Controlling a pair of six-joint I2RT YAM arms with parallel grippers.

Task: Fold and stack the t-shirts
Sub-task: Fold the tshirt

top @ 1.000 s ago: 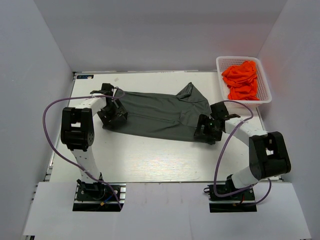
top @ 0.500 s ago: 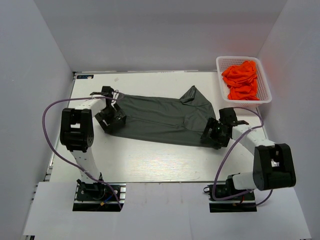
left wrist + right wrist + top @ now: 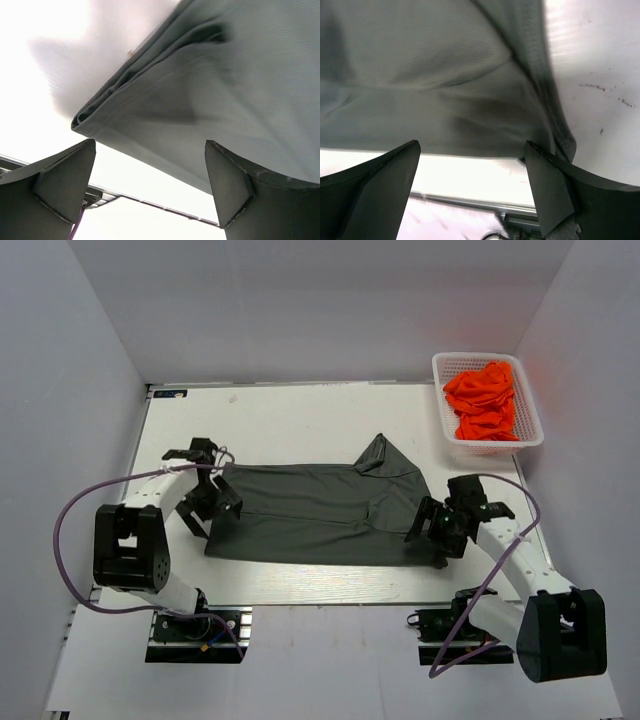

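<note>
The dark grey t-shirt [image 3: 310, 510] lies spread across the middle of the table, with one folded-up peak at its far right [image 3: 385, 452]. My left gripper [image 3: 207, 508] is at the shirt's left edge. In the left wrist view [image 3: 150, 187] its jaws stand wide apart, with the shirt's doubled hem [image 3: 240, 90] just beyond them and nothing between them. My right gripper [image 3: 430, 532] is at the shirt's near right corner. In the right wrist view [image 3: 470, 192] its jaws are also wide open, with the cloth [image 3: 420, 75] beyond the tips. The orange t-shirts [image 3: 485, 400] are piled in a basket.
The white mesh basket [image 3: 441, 400] stands at the far right of the table. The table's near edge and metal rail [image 3: 485, 202] run just below both grippers. White walls enclose the left, back and right.
Both grippers have moved toward the table's near edge, and the grey shirt has come with them. It now lies flatter and closer to the front.
</note>
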